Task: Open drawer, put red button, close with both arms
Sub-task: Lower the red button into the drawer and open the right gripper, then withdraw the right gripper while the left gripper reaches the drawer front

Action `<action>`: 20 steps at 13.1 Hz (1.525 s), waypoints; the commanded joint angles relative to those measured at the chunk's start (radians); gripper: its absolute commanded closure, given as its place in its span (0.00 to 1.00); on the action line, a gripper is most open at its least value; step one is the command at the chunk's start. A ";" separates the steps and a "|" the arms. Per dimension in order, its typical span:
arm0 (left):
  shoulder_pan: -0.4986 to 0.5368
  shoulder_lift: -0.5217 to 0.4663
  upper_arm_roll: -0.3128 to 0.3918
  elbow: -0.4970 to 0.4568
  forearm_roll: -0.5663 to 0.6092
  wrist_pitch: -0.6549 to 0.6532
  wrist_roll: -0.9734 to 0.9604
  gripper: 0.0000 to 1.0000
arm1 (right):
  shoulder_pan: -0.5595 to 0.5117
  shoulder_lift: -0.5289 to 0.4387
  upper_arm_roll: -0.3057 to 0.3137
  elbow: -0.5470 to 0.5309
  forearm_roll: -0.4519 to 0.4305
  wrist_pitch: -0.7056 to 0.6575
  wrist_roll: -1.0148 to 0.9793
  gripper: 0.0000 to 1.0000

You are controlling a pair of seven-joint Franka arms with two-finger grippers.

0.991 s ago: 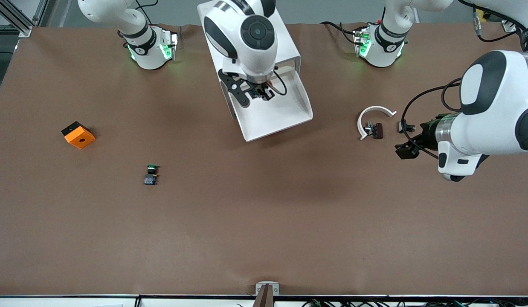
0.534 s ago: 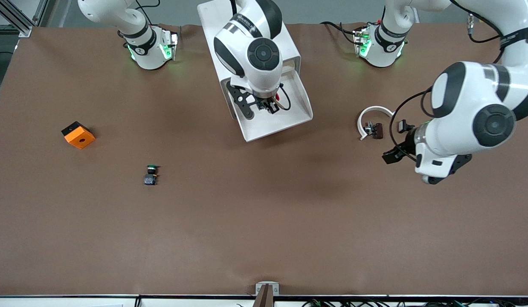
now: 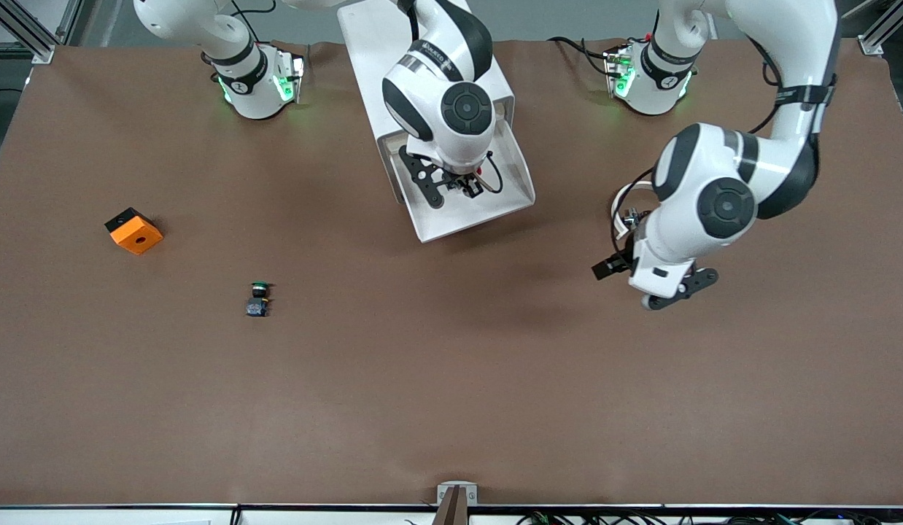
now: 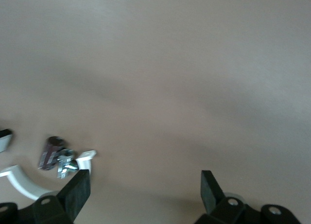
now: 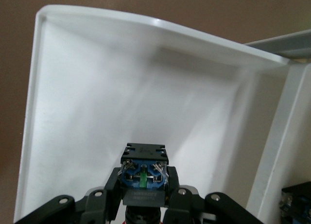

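The right gripper (image 3: 466, 184), pinching the red button (image 5: 144, 174), had descended over the open drawer (image 3: 521, 191); release appeared imminent. The left gripper (image 4: 141, 190), jaws spread and empty, had swung from beside the white clip (image 3: 616, 208) toward the drawer.

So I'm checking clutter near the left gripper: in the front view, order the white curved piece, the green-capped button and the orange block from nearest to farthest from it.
From the left gripper:
1. White curved piece, right beside it.
2. Green-capped button, past mid-table toward the right arm's end.
3. Orange block, nearest the right arm's end.
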 commanded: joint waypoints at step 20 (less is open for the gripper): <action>-0.072 0.050 -0.102 -0.057 0.008 0.165 -0.165 0.00 | -0.005 -0.124 -0.013 0.216 0.025 -0.268 -0.151 0.00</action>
